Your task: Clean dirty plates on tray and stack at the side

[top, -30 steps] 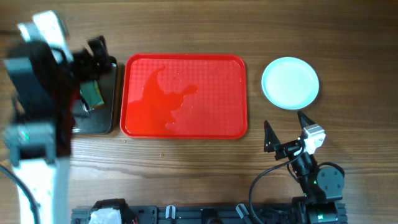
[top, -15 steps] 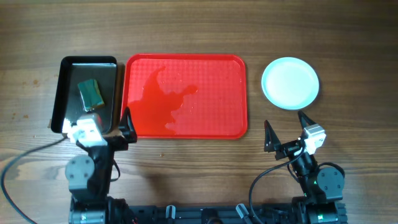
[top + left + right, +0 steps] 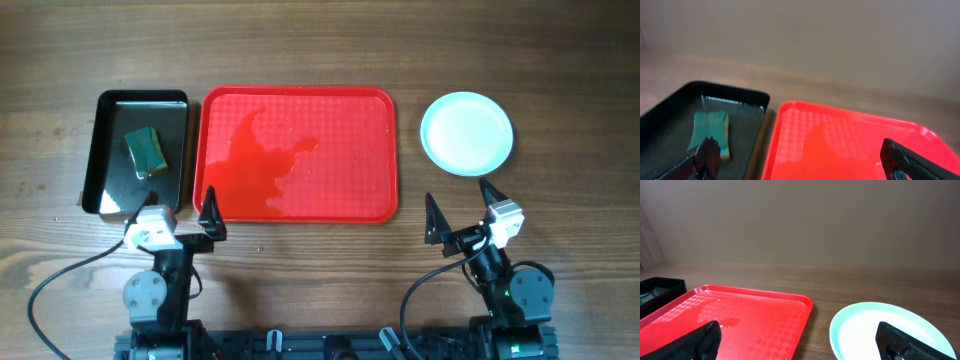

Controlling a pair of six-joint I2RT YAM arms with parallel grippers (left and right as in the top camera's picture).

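From above I count one round plate outline (image 3: 467, 133), white in the middle with a pale blue rim, lying flat on the wooden table (image 3: 300, 40) just off the right end of the red tray (image 3: 340, 120). Whether more plates sit under it I cannot tell, since only one circle shows. Its face looks clean. A narrow strip of bare wood separates it from the tray.

There is one red tray, lying in the middle of the table with its long side running left to right. A single irregular wet patch (image 3: 265, 160) darkens its left half.

Against the red tray's left edge is one smaller black tray (image 3: 100, 150), which is deeper and has a shine on its floor. One green sponge (image 3: 146, 150) lies inside it, in the middle.

Two arms sit along the near edge of the table. The left gripper (image 3: 165, 212) hovers by the near corners where the two trays meet, its jaws spread wide with nothing between them. The right gripper (image 3: 460, 205) is near the plate on its near side, apart from it, also spread wide and holding nothing.
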